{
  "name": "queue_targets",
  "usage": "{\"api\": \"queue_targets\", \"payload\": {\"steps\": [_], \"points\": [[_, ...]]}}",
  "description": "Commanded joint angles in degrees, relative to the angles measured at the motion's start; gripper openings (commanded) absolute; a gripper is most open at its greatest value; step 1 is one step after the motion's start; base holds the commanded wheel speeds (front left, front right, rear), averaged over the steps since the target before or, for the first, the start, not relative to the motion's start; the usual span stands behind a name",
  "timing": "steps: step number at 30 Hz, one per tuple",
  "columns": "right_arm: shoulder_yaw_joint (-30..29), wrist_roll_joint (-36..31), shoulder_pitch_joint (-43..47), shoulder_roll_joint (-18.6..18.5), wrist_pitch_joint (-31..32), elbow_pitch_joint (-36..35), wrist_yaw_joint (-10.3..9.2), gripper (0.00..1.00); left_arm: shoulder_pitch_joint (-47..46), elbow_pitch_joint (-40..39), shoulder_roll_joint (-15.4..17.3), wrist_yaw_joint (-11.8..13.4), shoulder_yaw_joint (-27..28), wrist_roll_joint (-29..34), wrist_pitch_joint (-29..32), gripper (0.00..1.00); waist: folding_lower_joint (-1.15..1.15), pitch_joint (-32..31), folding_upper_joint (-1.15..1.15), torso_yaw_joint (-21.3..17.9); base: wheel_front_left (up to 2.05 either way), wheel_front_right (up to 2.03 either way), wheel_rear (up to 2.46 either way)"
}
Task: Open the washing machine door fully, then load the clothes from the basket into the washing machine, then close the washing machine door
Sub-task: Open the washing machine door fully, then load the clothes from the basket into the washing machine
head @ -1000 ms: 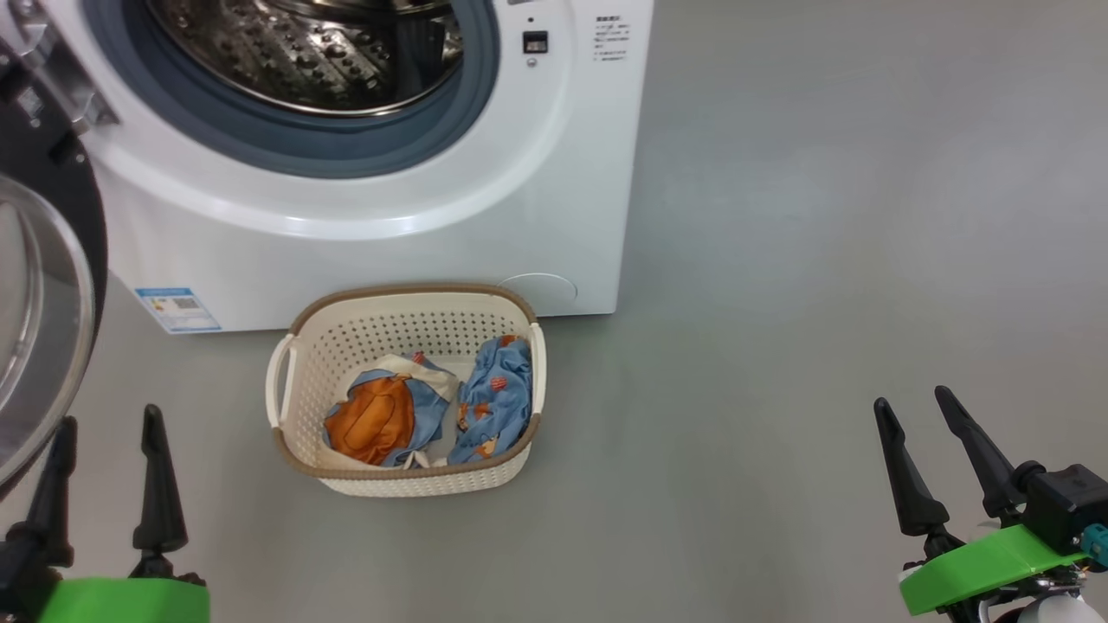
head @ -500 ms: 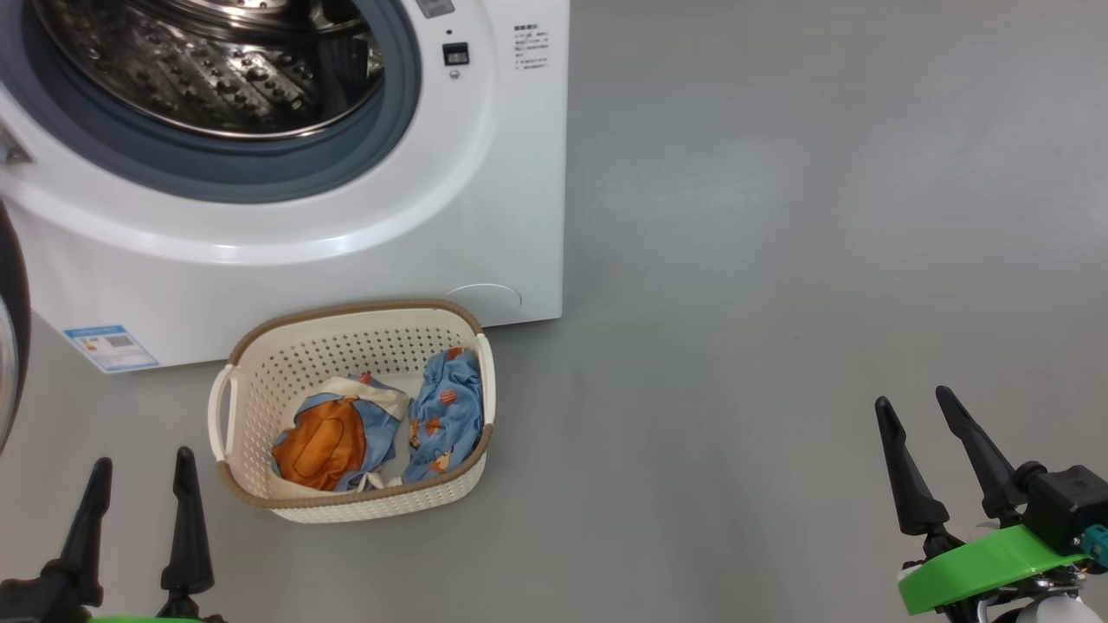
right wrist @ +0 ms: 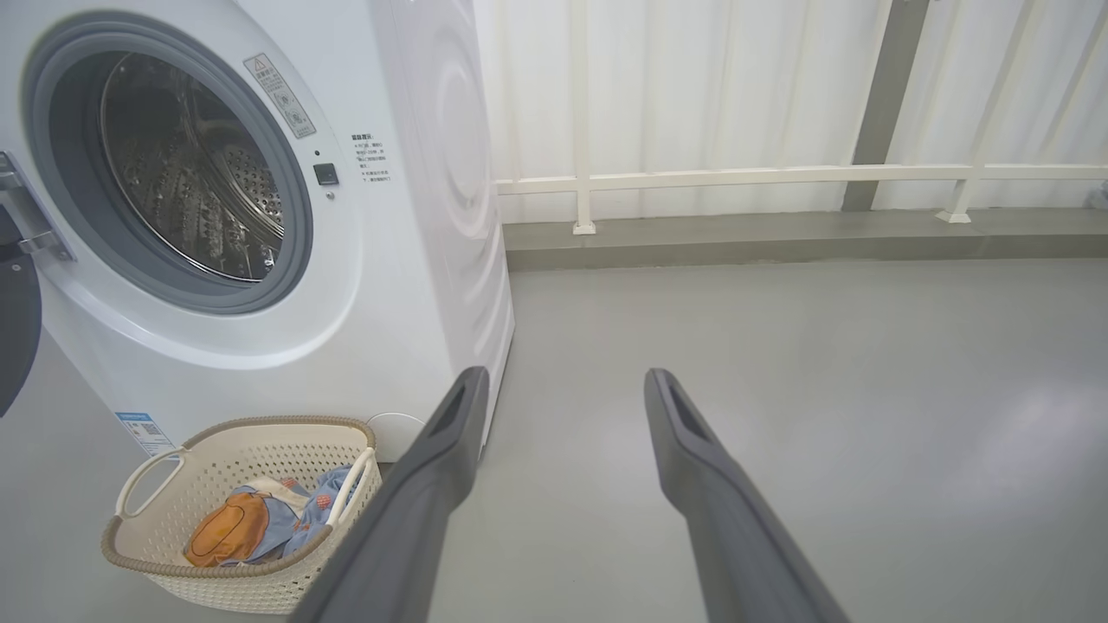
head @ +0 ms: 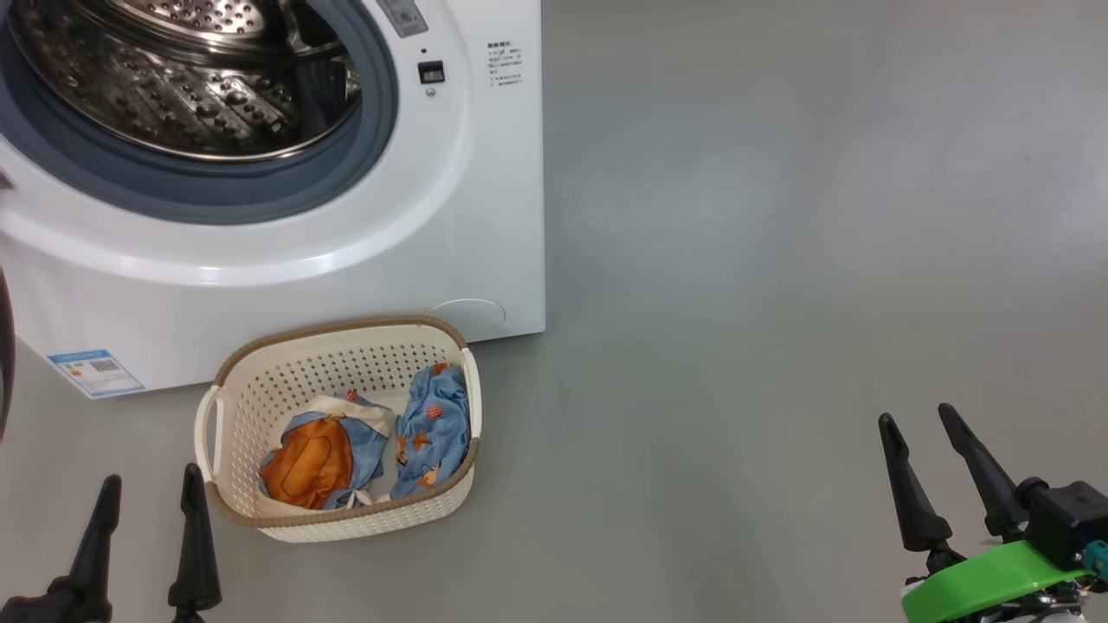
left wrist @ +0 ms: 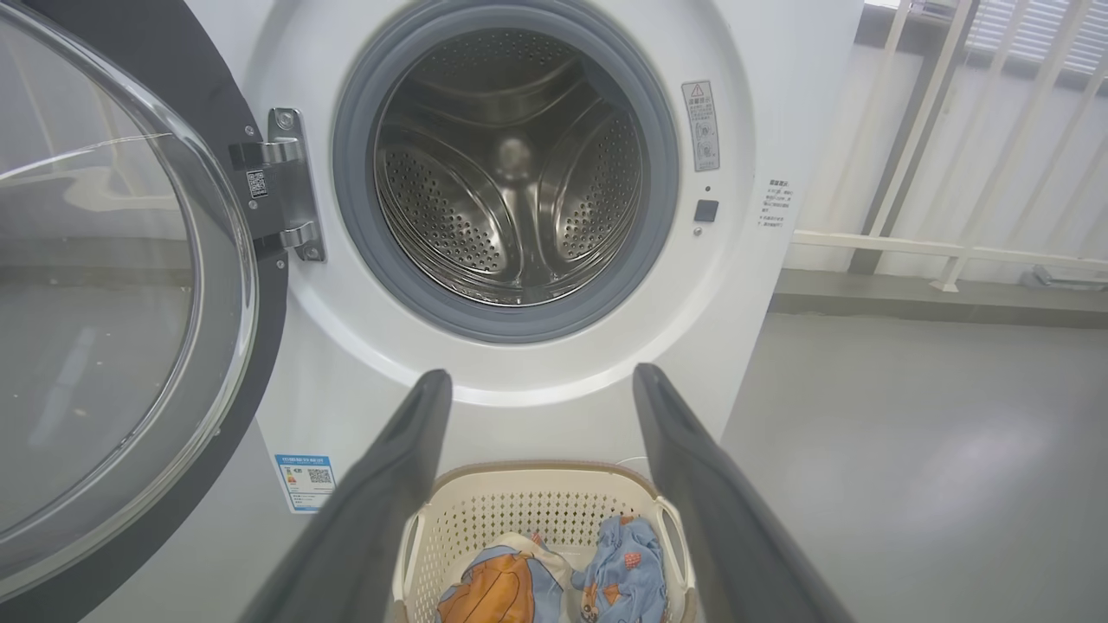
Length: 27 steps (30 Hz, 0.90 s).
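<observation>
The white washing machine [head: 485,216] [left wrist: 346,363] [right wrist: 407,260] stands open, its steel drum [left wrist: 511,173] bare inside. Its black, glass-bowled door [left wrist: 104,285] is swung out to the left on its hinge. On the floor in front sits the cream basket [head: 260,389] [left wrist: 519,510] [right wrist: 173,484] holding the clothes [head: 363,441] [left wrist: 554,584] [right wrist: 251,528], blue with orange prints. My left gripper [head: 151,489] [left wrist: 541,381] is open, just left of the basket and empty. Far off at the lower right, my right gripper [head: 916,420] [right wrist: 563,381] is open and empty.
Grey floor [head: 779,260] spreads wide to the right of the machine. A white railing [right wrist: 779,177] and a raised grey kerb [right wrist: 779,238] run along the back wall. A blue label sticker [head: 95,372] marks the machine's lower left corner.
The head camera has swung right and tilted, so machine and basket sit further left and lower and the door has mostly slid out of that view. Both grippers stay open.
</observation>
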Motion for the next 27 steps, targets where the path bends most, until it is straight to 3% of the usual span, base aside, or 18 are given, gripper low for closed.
{"api": "queue_targets", "payload": {"steps": [1,19,27], "points": [[0.96,0.56,0.02,-0.83,-0.7,-1.32,0.25,0.93,-0.2,-1.86,1.16,0.04,1.35,-0.38,-0.29,1.0,0.0,-0.26,0.0,0.02,0.0,0.0,0.0],[0.81,0.7,0.26,-0.92,-0.7,-1.61,0.25,0.93,-0.29,-2.35,0.91,0.04,1.03,-0.76,-0.29,1.0,0.0,0.02,0.0,1.0,0.01,-0.01,0.0],[0.98,0.65,-0.02,-0.83,-0.7,-1.65,0.25,0.93,-0.69,-2.24,1.17,0.04,0.51,-1.13,-0.29,1.0,0.0,0.53,0.0,1.15,0.51,-0.7,0.19]]}}
